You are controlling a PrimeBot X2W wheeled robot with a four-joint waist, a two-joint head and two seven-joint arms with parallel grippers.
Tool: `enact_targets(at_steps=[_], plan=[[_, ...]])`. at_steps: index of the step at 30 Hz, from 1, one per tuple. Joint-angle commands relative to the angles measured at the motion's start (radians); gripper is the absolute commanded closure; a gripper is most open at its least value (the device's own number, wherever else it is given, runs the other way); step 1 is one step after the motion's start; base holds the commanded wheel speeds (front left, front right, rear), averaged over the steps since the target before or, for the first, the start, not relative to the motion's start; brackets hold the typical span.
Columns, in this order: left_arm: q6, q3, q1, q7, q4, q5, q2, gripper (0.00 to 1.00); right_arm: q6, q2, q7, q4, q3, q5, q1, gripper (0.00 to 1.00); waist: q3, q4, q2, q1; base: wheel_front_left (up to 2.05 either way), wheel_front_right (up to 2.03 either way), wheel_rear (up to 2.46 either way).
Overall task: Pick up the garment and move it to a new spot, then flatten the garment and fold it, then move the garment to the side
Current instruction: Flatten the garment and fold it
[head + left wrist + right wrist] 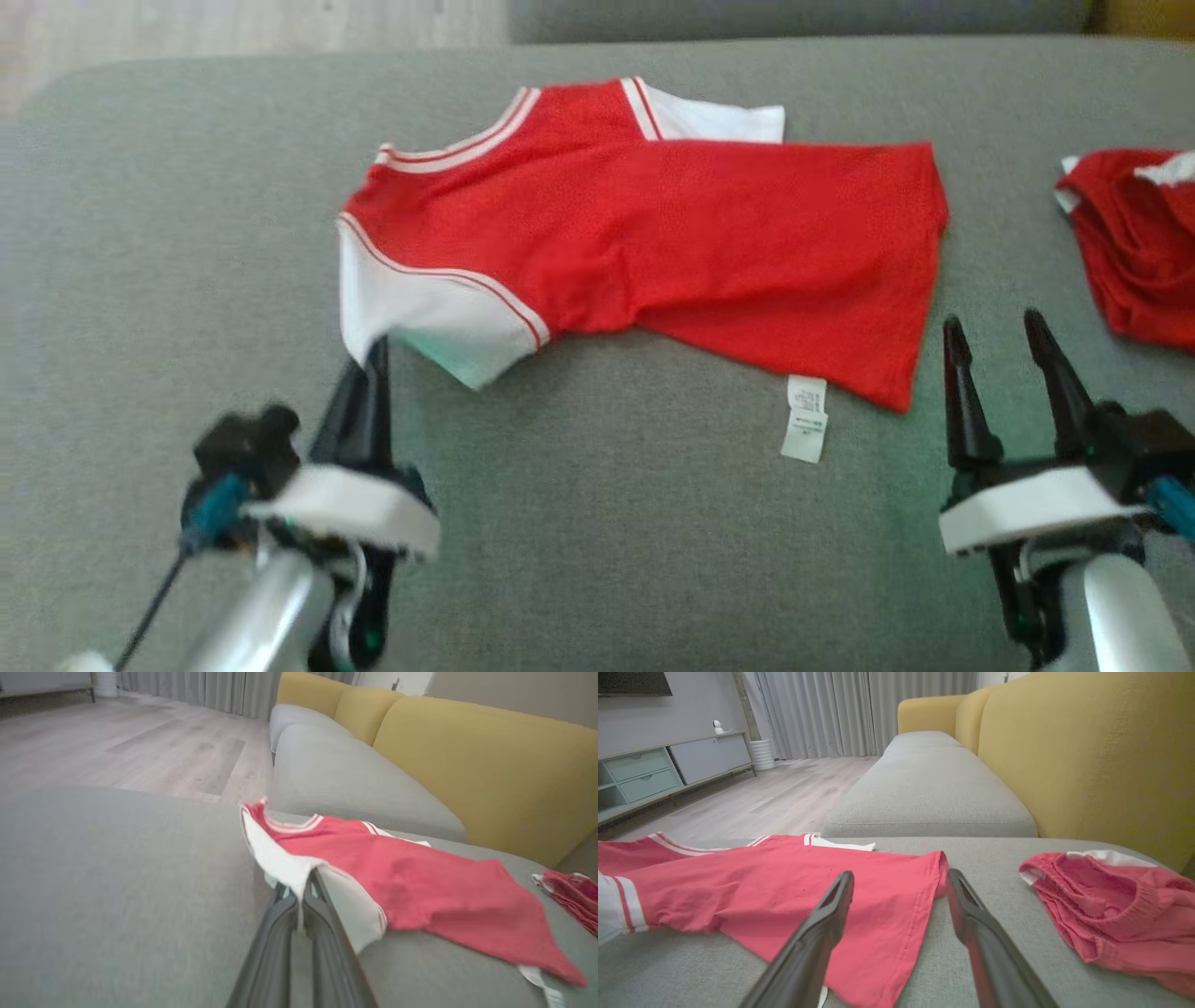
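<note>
Firmly, the left pincer (373, 353) pinches the red mesh garment (672, 243) by its white sleeve (425, 313); the right pincer (991, 325) gapes empty.

Garment (709, 243): matt, fine-textured cloth. Sofa seat (607, 560): coarse woven fabric, matt. Floor (140, 751): smooth wood-grain planks, low sheen.

Soft, even light falls on the sofa (597, 541), with only faint shadow under the shirt (653, 233). The head view is slightly soft, the left hand (372, 359) blurred. Motion blur smears the left wrist view; the right wrist view is sharper, its edges bent by the wide lens.
</note>
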Motion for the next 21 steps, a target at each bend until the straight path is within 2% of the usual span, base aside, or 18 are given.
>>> enact_targets(at_steps=[1,7,10,14,15,16,17,18,21], plan=[[0.013,0.028,0.005,0.012,-0.061,-0.007,0.033,1.00,-0.001,-0.005,-0.007,-0.028,0.017,0.005,0.000,0.00,-0.032,0.030,0.0000,0.0001,0.00,0.00,0.00],[0.098,0.024,0.182,0.124,-0.293,-0.059,0.085,1.00,-0.001,-0.005,-0.005,-0.031,0.000,0.010,0.025,0.00,-0.053,0.048,0.0000,0.0001,0.00,0.00,0.00],[0.111,0.023,0.223,0.167,-0.321,-0.092,0.096,1.00,-0.001,-0.005,-0.004,-0.033,-0.001,0.008,0.026,0.00,-0.049,0.047,0.0000,0.0001,0.00,0.00,0.00],[0.096,0.034,0.226,0.201,-0.264,-0.148,0.088,1.00,-0.001,-0.005,-0.002,-0.034,0.010,0.004,0.021,0.00,-0.038,0.036,0.0000,0.0001,0.00,0.00,0.00],[0.093,0.040,0.221,0.203,-0.239,-0.160,0.083,0.82,-0.001,-0.005,-0.001,-0.033,0.014,0.003,0.020,0.00,-0.036,0.032,0.0000,0.0001,0.00,0.00,0.00],[0.090,0.045,0.216,0.205,-0.211,-0.169,0.079,0.57,-0.001,-0.005,-0.001,-0.032,0.016,0.002,0.019,0.00,-0.035,0.029,0.0000,0.0001,0.00,0.00,0.00],[0.087,0.048,0.210,0.206,-0.184,-0.172,0.081,0.06,-0.001,-0.005,0.000,-0.032,0.020,0.002,0.018,0.00,-0.034,0.024,0.0000,0.0001,0.00,0.00,0.00],[0.085,0.052,0.204,0.200,-0.158,-0.170,0.081,0.00,-0.001,-0.005,0.000,-0.031,0.022,0.001,0.018,0.00,-0.034,0.022,0.0000,0.0001,0.00,0.00,0.00],[0.076,0.071,0.195,0.167,-0.103,-0.173,0.078,0.00,-0.001,-0.005,0.000,-0.028,0.021,-0.001,0.021,0.00,-0.039,0.019,0.0000,0.0001,0.00,0.00,0.00]])
